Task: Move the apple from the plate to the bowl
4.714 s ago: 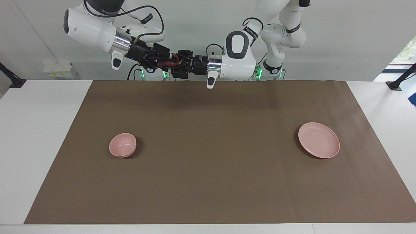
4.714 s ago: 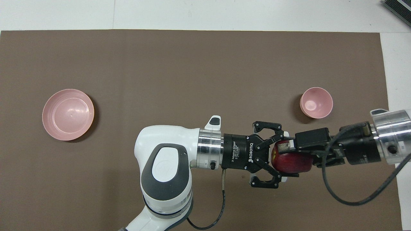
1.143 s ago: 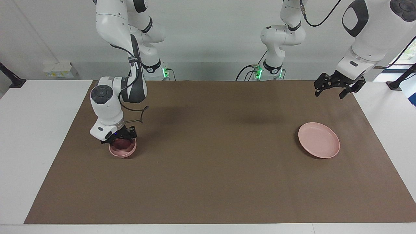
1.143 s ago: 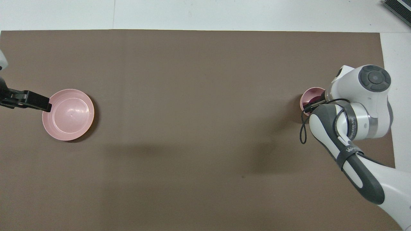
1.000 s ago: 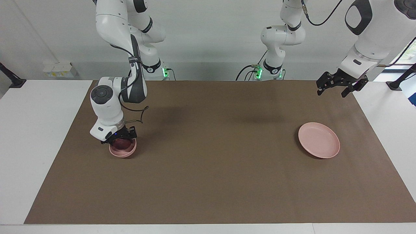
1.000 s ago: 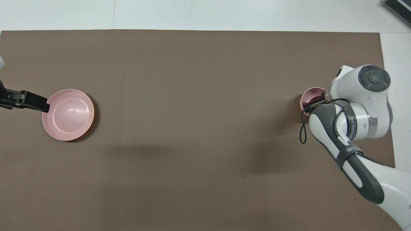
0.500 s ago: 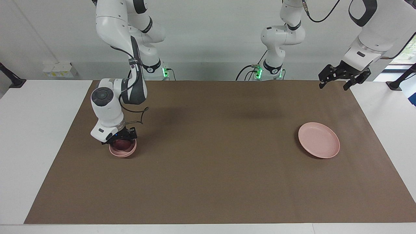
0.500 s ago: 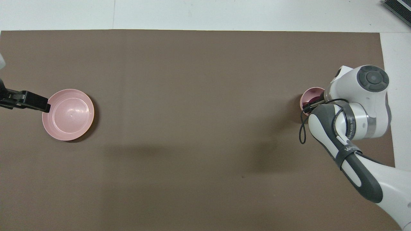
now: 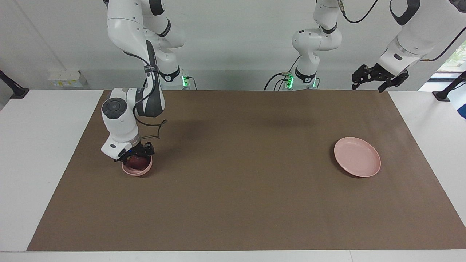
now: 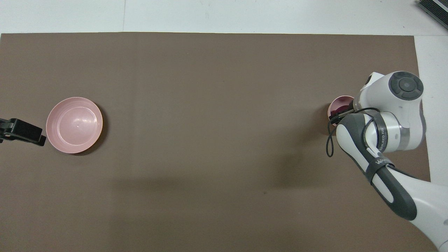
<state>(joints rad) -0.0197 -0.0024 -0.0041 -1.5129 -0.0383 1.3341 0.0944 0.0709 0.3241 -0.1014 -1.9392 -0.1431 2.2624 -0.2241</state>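
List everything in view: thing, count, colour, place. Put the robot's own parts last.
apple: one, dark red, in the bowl, partly hidden by the right gripper.
bowl: one, pale pink, on the mat toward the right arm's end of the table.
plate: one, pale pink, nothing on it, on the mat toward the left arm's end.
mat: one, brown, covering most of the table.
table: one, white, showing around the mat.
left gripper: one, black, open, up in the air over the mat near the plate, at the left arm's end; this arm waits.
right gripper: one, black, low over the bowl, at the apple.
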